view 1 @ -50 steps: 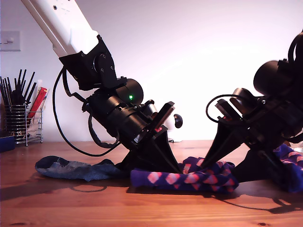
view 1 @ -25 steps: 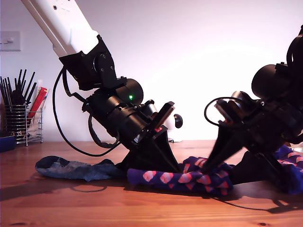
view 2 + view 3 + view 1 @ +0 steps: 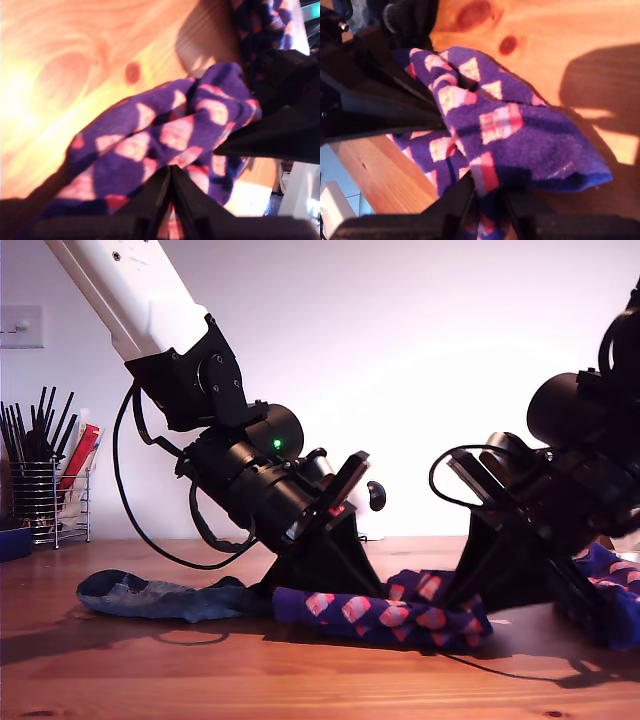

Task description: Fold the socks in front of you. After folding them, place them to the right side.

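Jaws of my first gripper [image 3: 170,175] are pinched together on a fold of the checked sock [image 3: 380,612], and those of my second gripper [image 3: 487,195] clamp the same sock at its other end, knit bunched between them. This sock lies on the table [image 3: 200,670] between the two arms, at about 5 o'clock from the middle of the exterior view, rumpled and partly doubled over, not yet a neat fold. We judge the task to be early. A dark grey-blue sock [image 3: 150,597] lies flat and untouched at about 8 o'clock in that view, its end touching or just beside the checked one. A second checked sock [image 3: 610,575] sits at about 4 o'clock behind the arm of my second gripper, and we cannot tell whether it is folded. Only the wrist views show the grips, since in the exterior view the fingertips are lost against the dark cloth. Only the exterior view shows all the socks in one line, and a wire holder of utensils [image 3: 40,495] at 9 o'clock.
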